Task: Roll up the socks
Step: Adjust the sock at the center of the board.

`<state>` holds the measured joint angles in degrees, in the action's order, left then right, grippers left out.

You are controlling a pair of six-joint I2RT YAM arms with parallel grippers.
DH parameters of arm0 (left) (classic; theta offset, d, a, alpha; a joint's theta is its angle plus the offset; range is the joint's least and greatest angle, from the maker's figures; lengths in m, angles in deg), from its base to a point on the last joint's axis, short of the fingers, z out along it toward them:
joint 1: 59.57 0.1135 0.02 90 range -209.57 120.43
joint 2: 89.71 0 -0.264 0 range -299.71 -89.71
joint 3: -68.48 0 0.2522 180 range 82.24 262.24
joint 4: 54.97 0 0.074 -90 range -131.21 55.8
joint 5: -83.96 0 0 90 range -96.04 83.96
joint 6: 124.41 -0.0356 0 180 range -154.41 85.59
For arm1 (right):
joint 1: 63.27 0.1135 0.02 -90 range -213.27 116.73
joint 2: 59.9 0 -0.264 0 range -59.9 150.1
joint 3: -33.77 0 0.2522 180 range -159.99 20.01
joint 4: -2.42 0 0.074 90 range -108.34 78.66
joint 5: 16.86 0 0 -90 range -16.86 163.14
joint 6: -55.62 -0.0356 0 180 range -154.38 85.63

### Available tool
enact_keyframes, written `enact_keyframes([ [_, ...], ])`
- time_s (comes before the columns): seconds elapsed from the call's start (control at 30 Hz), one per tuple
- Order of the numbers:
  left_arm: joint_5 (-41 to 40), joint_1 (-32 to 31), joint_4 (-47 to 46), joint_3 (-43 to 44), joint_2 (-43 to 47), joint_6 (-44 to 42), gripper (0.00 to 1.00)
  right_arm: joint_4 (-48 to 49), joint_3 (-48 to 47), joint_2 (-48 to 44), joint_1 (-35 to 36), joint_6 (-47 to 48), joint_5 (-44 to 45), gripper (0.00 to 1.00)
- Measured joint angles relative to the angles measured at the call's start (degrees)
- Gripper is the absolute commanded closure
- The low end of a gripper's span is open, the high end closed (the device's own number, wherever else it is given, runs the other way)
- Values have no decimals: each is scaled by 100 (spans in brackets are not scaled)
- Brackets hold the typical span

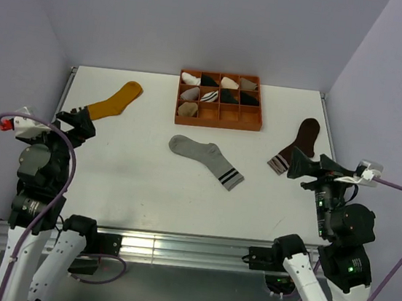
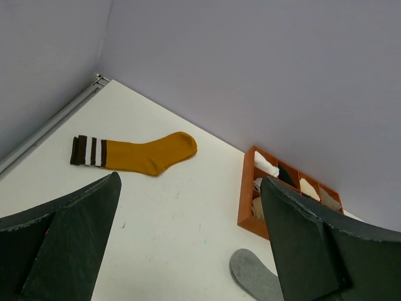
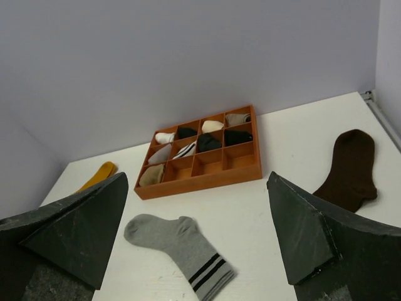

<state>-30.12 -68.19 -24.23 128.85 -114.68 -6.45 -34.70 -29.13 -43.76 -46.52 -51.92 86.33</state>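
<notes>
Left end effector [image 1: 80, 122] spread, pinching nothing, above desk's [image 1: 139, 176] left side. Right end effector [image 1: 300, 165] likewise spread, at right side. Grey sock [image 1: 204, 154] flat mid-desk. Mustard sock [image 1: 117, 101] far left. Dark brown sock [image 1: 301, 142] right, cuff near right end effector. Orange divided tray [image 1: 217, 124] behind grey sock, sock bundles [image 1: 193, 94] in several compartments.

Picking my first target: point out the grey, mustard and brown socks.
grey sock [image 1: 194, 148], top external view, on its foot.
mustard sock [image 2: 128, 155], left wrist view, on its leg.
brown sock [image 3: 352, 160], right wrist view, on its foot.
</notes>
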Motion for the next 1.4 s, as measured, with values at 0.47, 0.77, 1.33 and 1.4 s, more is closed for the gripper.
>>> enact_keyframes([
  [0.47, 890, 0, 544, 306, -1534, 245, 1, -15, 291, 1661, 0, -741, -1399, 0],
  [0.77, 1836, -505, 533, 592, -3307, 892, 0, 111, 769, 3438, 59, -1003, -2151, 12],
  [1.33, 1025, -3189, -645, 3215, -8341, 1373, 12, 673, 1244, 4280, 400, -1139, -1840, 25],
  [1.4, 1027, -3195, -769, 3213, -8649, 1373, 12, 673, 1314, 4210, 400, -1137, -1803, 25],
])
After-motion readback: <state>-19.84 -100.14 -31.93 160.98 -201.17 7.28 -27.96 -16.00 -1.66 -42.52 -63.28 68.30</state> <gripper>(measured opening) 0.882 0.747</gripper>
